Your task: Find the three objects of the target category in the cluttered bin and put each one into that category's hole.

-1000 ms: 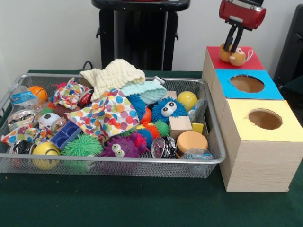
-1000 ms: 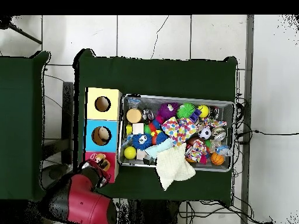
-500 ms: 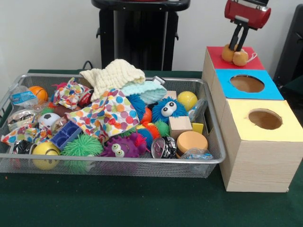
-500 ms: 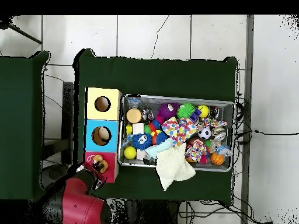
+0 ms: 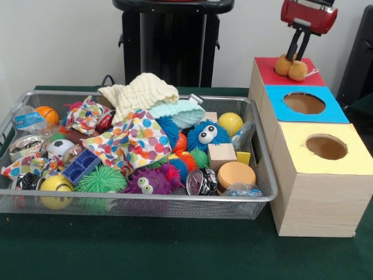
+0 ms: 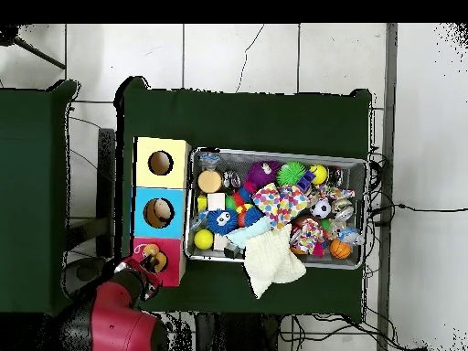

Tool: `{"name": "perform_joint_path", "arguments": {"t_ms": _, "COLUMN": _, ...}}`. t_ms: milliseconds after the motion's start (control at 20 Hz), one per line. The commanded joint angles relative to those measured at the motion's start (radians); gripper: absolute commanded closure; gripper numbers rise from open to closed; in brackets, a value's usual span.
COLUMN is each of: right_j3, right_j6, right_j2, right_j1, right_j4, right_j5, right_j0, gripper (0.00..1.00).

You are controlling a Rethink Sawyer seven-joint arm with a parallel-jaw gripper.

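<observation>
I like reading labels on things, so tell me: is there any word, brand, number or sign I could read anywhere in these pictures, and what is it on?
No text can be read in either view.
Clear packet with a blue label, at the wire bin's left end: print too small to read.
Shiny round tin near the bin's front: markings blurred.
Red, blue and yellow box tops: plain colour, no lettering.
</observation>
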Motion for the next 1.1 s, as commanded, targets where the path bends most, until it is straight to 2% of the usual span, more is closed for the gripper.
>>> {"name": "perform_joint_path", "arguments": {"t_ms": 50, "right_j3": 0.044, "right_j6": 0.194, "right_j2": 0.091, "right_j1": 0.050, "right_j4": -0.012, "right_j5": -0.074, "right_j0": -0.014, "gripper": 1.00}}
{"name": "perform_joint_path", "arguments": {"t_ms": 700, "right_j3": 0.135, "right_j6": 0.212, "right_j2": 0.198, "right_j1": 0.063, "right_j4": -0.044, "right_j5": -0.287, "right_j0": -0.080, "gripper": 1.00}}
{"name": "perform_joint_path", "arguments": {"t_ms": 1100, "right_j3": 0.150, "right_j6": 0.212, "right_j2": 0.228, "right_j1": 0.091, "right_j4": -0.026, "right_j5": -0.348, "right_j0": -0.086, "gripper": 1.00}}
